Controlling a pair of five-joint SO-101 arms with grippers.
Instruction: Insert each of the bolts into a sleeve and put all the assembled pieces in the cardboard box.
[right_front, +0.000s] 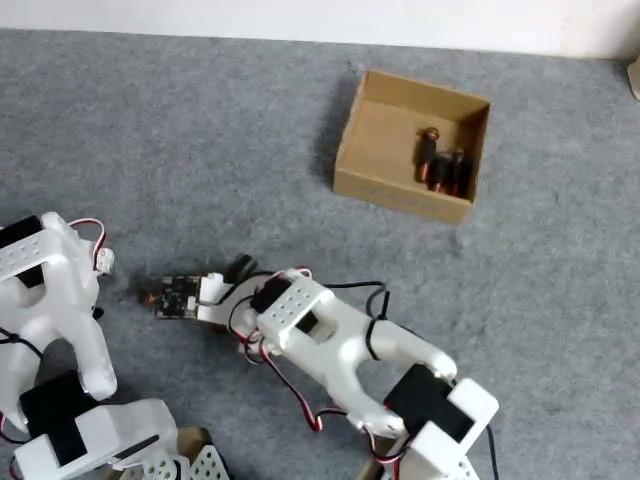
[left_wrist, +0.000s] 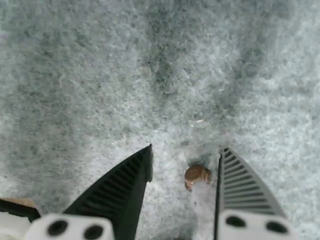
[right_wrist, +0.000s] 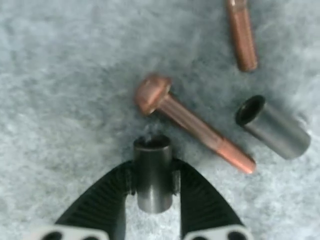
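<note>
My right gripper (right_wrist: 152, 169) is shut on a dark sleeve (right_wrist: 152, 185), held upright with its open end facing out. Just beyond it on the carpet lie a copper bolt (right_wrist: 192, 125), a second dark sleeve (right_wrist: 274, 129) and part of another bolt (right_wrist: 242, 37). My left gripper (left_wrist: 186, 150) is open low over the carpet, with a copper bolt head (left_wrist: 196, 176) between its fingers, close to one finger (left_wrist: 245, 190). The cardboard box (right_front: 400, 195) stands at the back right and holds assembled pieces (right_front: 442, 160). The right arm (right_front: 300, 320) stretches leftward across the middle.
Grey carpet covers the whole table. The left arm (right_front: 55, 300) stands at the front left edge. Red and black cables (right_front: 290, 385) loop beside the right arm. A wide stretch of bare carpet lies between the arms and the box.
</note>
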